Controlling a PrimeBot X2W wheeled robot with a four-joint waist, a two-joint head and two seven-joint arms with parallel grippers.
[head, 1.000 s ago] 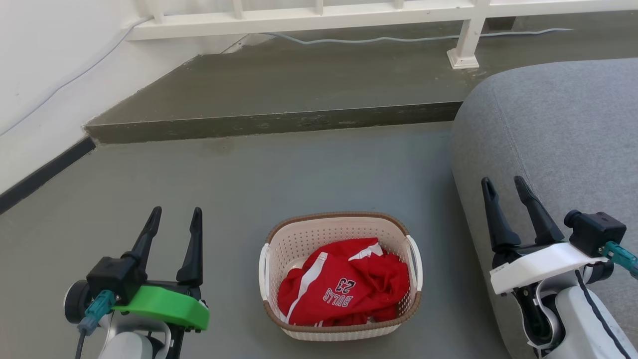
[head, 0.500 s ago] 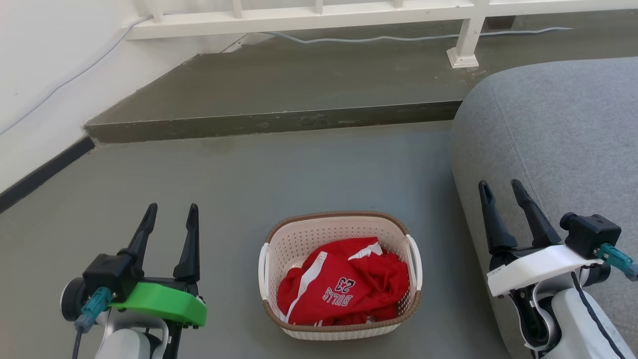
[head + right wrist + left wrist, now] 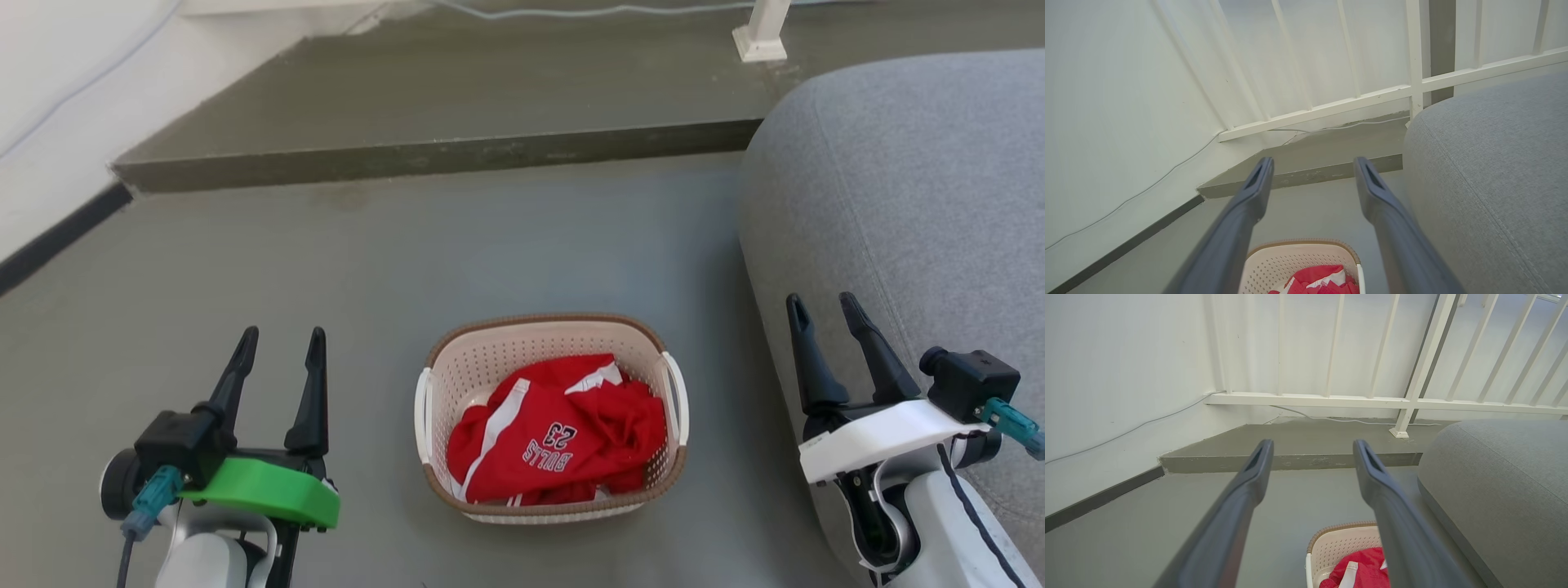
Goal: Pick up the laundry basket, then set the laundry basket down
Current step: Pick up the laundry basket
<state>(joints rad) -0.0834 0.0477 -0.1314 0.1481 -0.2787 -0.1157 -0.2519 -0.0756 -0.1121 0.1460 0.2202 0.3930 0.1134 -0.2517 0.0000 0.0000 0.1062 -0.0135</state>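
While the left gripper [image 3: 282,339] hangs spread and empty, the laundry basket [image 3: 539,359] sits on the floor [image 3: 490,245] to its right, untouched, holding a red jersey [image 3: 563,441]. Further right, the right gripper [image 3: 821,302] gapes empty near a grey sofa [image 3: 898,188].

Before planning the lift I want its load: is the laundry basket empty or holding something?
Holding something: a crumpled red garment with white trim lies inside the laundry basket, which stands upright on the floor.

Left gripper [image 3: 282,336]: near left, fingers spread, pointing toward the far side. Right gripper [image 3: 821,302]: near right, fingers likewise spread, tips tilted slightly left.
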